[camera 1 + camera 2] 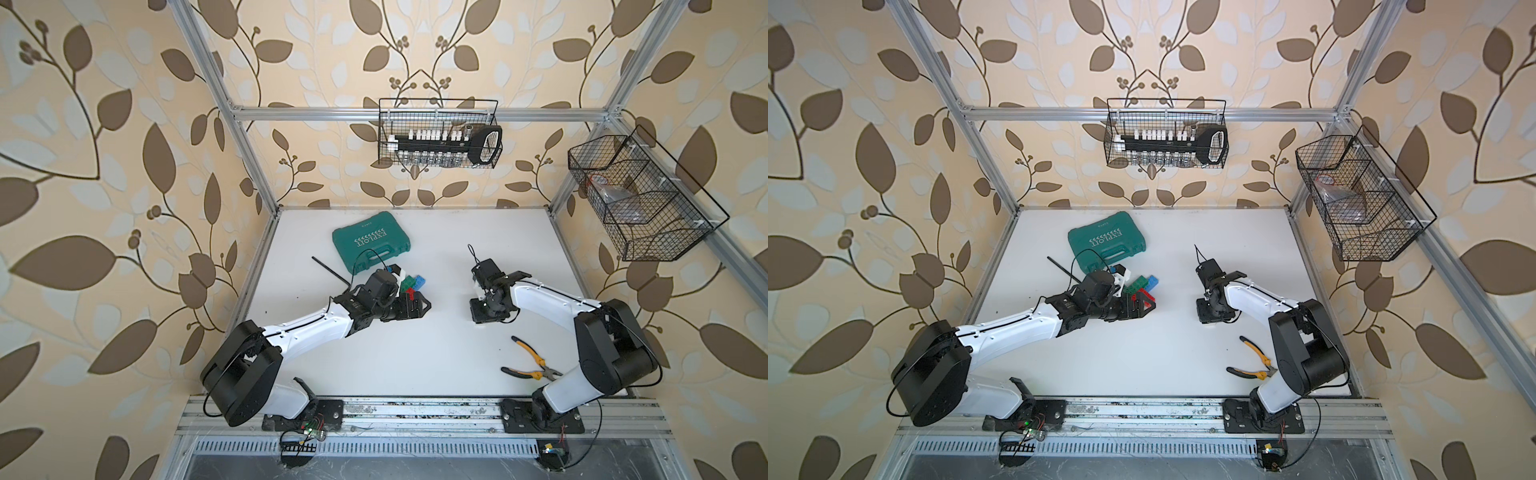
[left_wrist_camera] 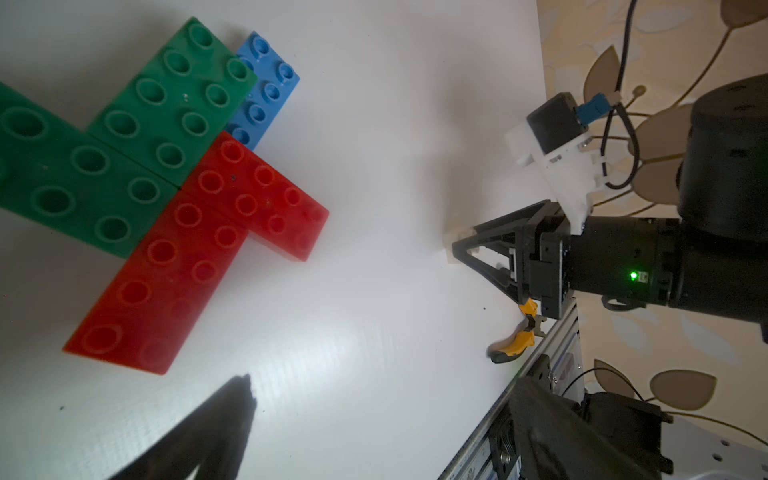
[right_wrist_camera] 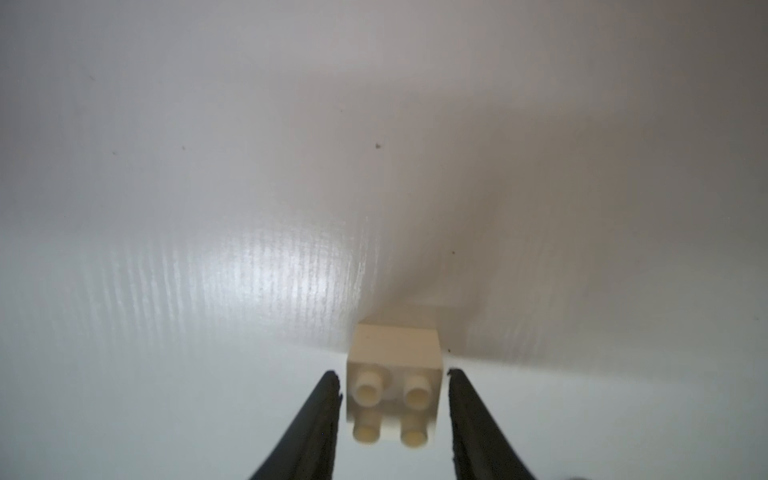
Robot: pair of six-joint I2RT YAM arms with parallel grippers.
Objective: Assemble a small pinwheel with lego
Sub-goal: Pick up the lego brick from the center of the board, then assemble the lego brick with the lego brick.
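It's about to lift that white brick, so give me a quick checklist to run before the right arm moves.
1. White brick centred between right gripper fingers: ok.
2. Jaws tight on it: not ok, a gap shows on each side.
3. Studs up: ok, it seems.
4. Pinwheel centre reachable: cannot tell; the open left gripper hides part of it in both top views.
5. Pliers out of the way: ok.

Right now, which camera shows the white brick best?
The right wrist view: the white brick sits close, studs visible, inside the right gripper. The left wrist view shows a sliver; the top views hide it under that gripper.
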